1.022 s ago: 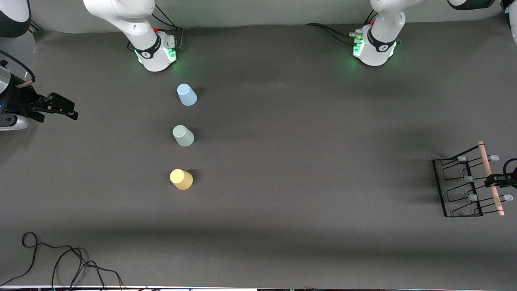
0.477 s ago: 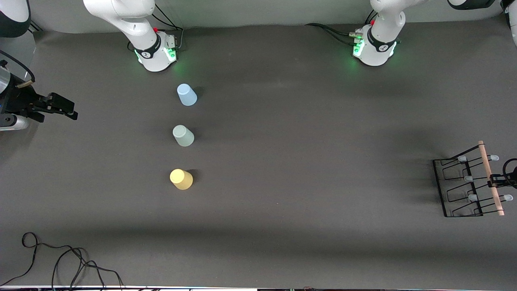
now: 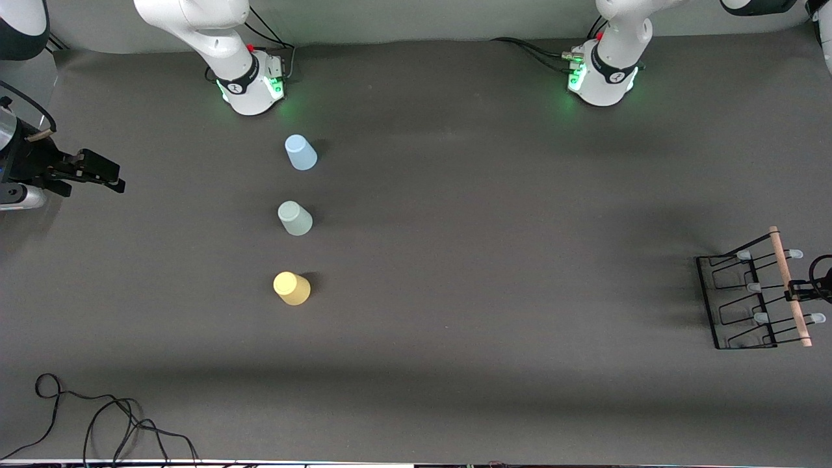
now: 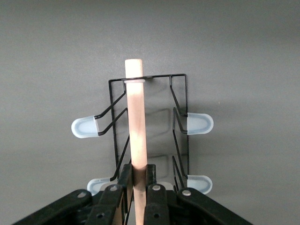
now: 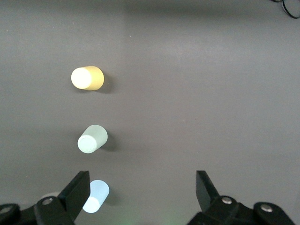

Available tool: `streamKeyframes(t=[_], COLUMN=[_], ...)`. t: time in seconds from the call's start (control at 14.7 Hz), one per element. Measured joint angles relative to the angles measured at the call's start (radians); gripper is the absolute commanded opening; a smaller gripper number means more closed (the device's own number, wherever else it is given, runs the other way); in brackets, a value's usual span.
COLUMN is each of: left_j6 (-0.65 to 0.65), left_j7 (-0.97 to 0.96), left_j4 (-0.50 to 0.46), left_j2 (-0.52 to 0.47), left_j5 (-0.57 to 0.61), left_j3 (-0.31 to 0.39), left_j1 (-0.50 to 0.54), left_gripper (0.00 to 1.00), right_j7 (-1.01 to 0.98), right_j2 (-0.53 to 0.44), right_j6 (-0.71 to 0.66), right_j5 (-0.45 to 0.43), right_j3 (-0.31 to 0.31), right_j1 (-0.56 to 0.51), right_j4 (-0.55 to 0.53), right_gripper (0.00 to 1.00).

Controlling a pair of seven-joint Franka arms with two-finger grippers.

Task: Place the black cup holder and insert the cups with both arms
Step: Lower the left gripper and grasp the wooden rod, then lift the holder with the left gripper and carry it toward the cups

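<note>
Even overhead light, soft shadows, perhaps slightly dim.

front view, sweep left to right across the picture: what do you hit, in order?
Right tool → the three cups, stacked in one column so no order among them: light blue cup, grey-green cup, yellow cup → black cup holder → left tool, shut on the holder's wooden handle.

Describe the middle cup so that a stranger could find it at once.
On the grey table, three upturned cups stand in a line leading away from the right arm's base. The middle cup stands between the light blue cup and the yellow cup. It alone is pale grey-green.
</note>
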Motion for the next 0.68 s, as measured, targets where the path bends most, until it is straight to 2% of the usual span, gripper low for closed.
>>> streamKeyframes(t=[0.14,0.27,0.34,0.41,0.48,0.68], left_j6=[0.008,0.022,0.025,0.027,0.029,0.034], left_j7=[0.002,0.003,0.003,0.004,0.004,0.006], left_j4=[-0.007,-0.009,-0.009,-0.009,-0.007,-0.004], left_j2=[0.013,0.035,0.043,0.047,0.046,0.046], left_j5=[0.000,0.000,0.000,0.000,0.000,0.000], left_j3=[0.000,0.000,0.000,0.000,-0.001,-0.005], left_j1=[0.000,0.000,0.000,0.000,0.000,-0.002], left_gripper=[0.27,0.26,0.14,0.10,0.01,0.00], right_j7=[0.000,0.000,0.000,0.000,0.000,0.000], right_j2=[0.000,0.000,0.000,0.000,0.000,0.000], right_j6=[-0.001,-0.002,-0.002,-0.002,-0.002,-0.002], right_j5=[0.000,0.000,0.000,0.000,0.000,0.000], right_j3=[0.000,0.000,0.000,0.000,0.000,-0.001], right_j1=[0.000,0.000,0.000,0.000,0.000,0.000], right_j4=[0.000,0.000,0.000,0.000,0.000,0.000], right_gripper=[1.00,1.00,1.00,1.00,1.00,1.00])
